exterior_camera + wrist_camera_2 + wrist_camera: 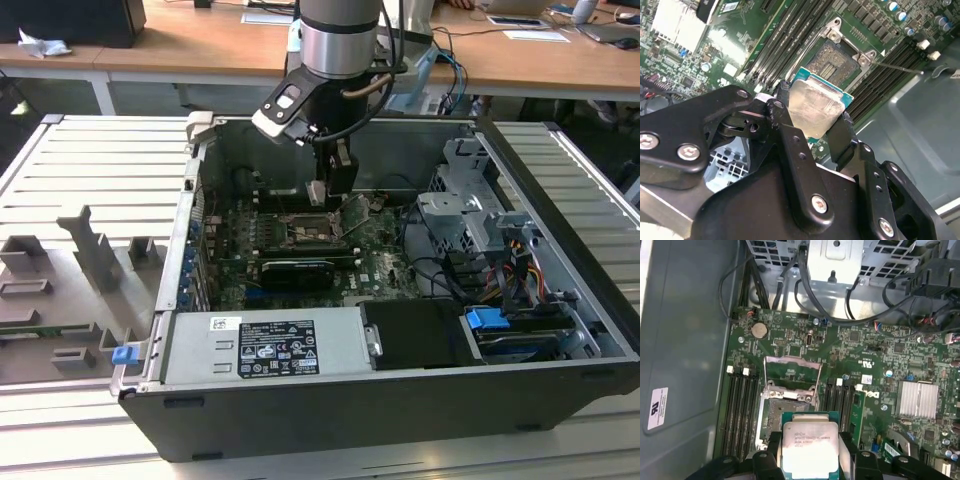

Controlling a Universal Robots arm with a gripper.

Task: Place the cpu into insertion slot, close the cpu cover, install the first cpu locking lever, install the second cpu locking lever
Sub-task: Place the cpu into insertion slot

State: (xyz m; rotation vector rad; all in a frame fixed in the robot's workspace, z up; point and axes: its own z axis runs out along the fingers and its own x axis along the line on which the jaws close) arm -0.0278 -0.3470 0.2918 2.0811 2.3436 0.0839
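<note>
My gripper point(812, 117) is shut on the cpu point(812, 107), a flat square chip with a pale silver top and a green edge. One black finger point(782, 107) presses on each of two opposite sides. In the exterior view the gripper point(318, 192) hangs inside the open computer case, a little above the motherboard. The insertion slot point(785, 412) lies bare on the board just beyond the chip point(810, 445), and also appears as the dark insertion slot point(832, 57) in the second wrist view. The cpu cover point(791, 372) stands swung up on its hinge at the slot's far edge.
Black memory slots point(740, 410) flank the socket on both sides. A finned heat sink point(917, 399), cables point(790, 295) and a metal drive cage point(470, 215) crowd the board. A long black module point(295, 272) and the power supply point(265, 345) sit nearer. Grey fixtures point(90, 250) stand outside the case.
</note>
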